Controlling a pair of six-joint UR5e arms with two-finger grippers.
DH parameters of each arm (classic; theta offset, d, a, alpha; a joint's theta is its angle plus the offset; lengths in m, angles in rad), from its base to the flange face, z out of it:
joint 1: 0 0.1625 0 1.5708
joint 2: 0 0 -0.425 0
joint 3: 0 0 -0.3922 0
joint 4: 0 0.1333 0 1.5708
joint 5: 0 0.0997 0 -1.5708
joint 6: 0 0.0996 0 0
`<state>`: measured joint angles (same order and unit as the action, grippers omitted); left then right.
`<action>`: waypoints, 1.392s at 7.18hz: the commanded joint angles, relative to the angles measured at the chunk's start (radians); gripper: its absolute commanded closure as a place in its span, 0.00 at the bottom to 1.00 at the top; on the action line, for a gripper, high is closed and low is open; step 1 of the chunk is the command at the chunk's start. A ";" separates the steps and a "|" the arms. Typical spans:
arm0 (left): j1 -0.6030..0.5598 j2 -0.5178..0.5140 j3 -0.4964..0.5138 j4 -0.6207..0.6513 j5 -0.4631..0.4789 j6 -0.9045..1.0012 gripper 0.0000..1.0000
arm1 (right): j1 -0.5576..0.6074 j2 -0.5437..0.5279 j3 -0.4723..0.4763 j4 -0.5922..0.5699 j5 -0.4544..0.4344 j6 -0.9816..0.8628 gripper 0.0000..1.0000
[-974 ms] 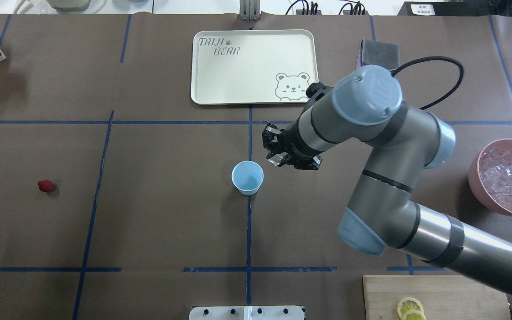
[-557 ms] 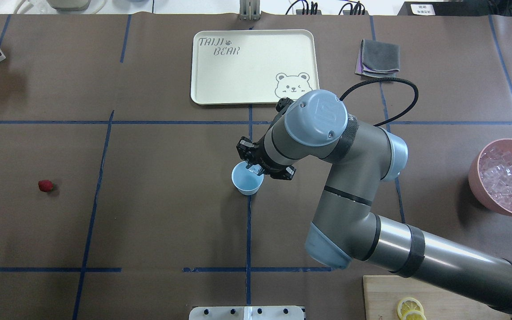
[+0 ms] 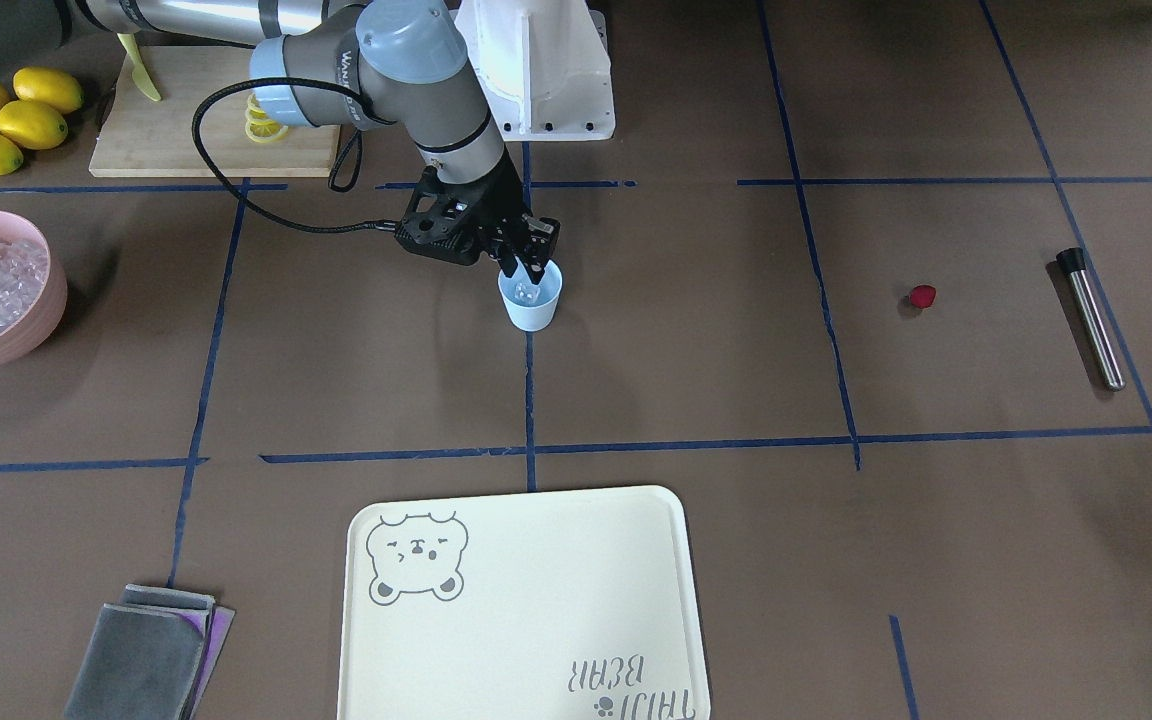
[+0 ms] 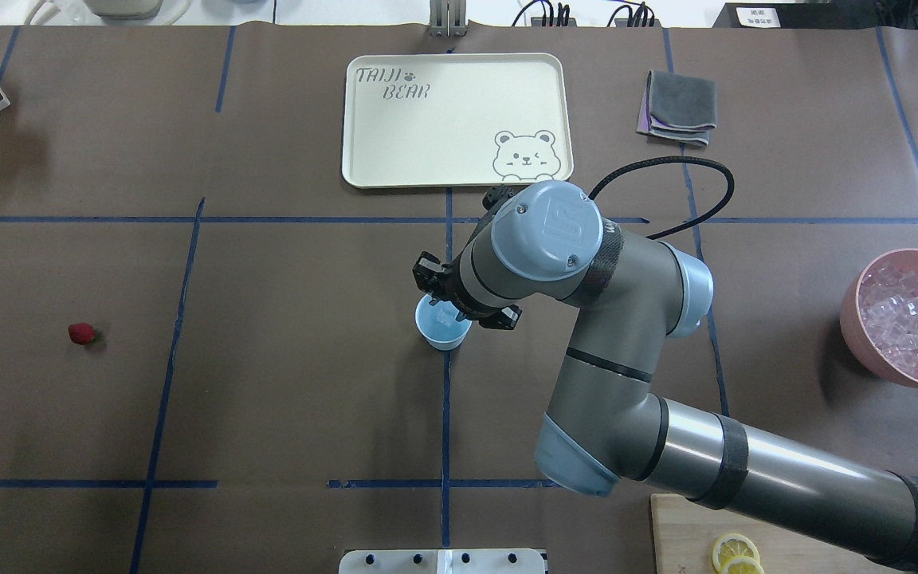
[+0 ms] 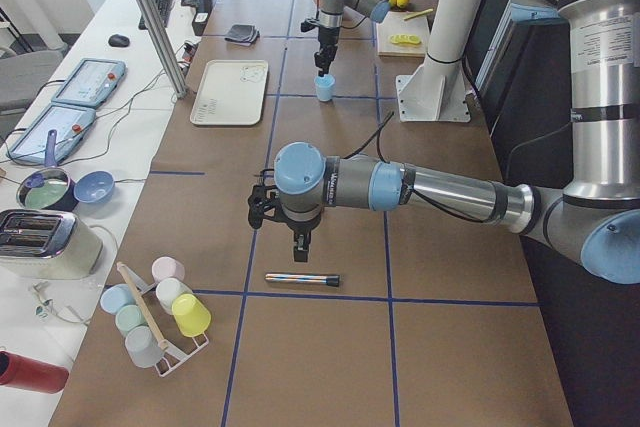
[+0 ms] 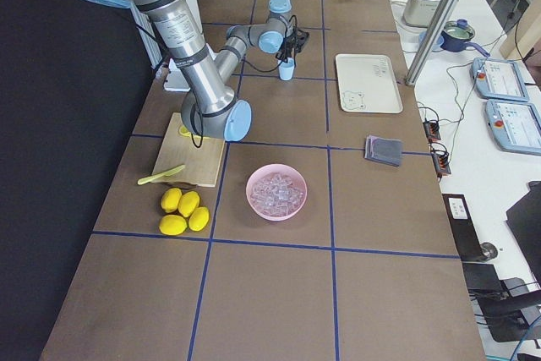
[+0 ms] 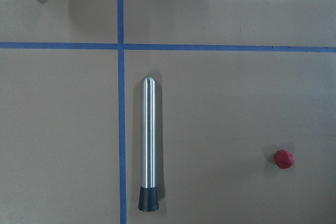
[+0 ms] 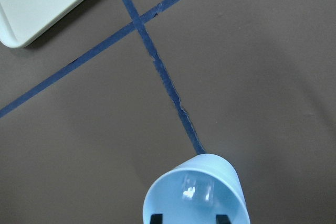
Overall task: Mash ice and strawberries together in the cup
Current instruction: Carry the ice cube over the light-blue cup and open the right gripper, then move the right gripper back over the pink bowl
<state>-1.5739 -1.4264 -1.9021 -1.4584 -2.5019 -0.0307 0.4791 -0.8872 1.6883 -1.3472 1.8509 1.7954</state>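
Note:
The light-blue cup (image 4: 437, 335) stands at the table's middle. My right gripper (image 4: 456, 307) hangs just over its mouth, also in the front view (image 3: 528, 268). In the right wrist view its two fingertips (image 8: 156, 217) stand apart over the cup (image 8: 168, 198), and one clear ice cube (image 8: 195, 190) lies inside it. The strawberry (image 4: 82, 333) lies far to the left on the table, but at the right in the left wrist view (image 7: 284, 158). My left gripper (image 5: 300, 245) hovers over a steel muddler (image 7: 148, 142); I cannot tell whether it is open or shut.
A pink bowl (image 4: 853, 335) full of ice cubes stands at the right edge. A cream tray (image 4: 451, 119) lies beyond the cup, a grey cloth (image 4: 678, 108) to its right. A cutting board (image 4: 810, 526) with lemon slices is front right. Lemons (image 3: 6, 120) lie beside it.
My right gripper moved left with the ice cube, from beside the cup to over its mouth. The cube has left the fingers and lies in the cup.

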 commanded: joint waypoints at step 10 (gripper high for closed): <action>0.002 0.037 -0.041 0.004 0.000 -0.003 0.00 | 0.724 -0.932 0.262 0.000 0.404 -1.198 0.13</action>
<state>-1.5723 -1.3898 -1.9425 -1.4542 -2.5019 -0.0337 1.1667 -1.7713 1.9690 -1.3466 2.2407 0.7034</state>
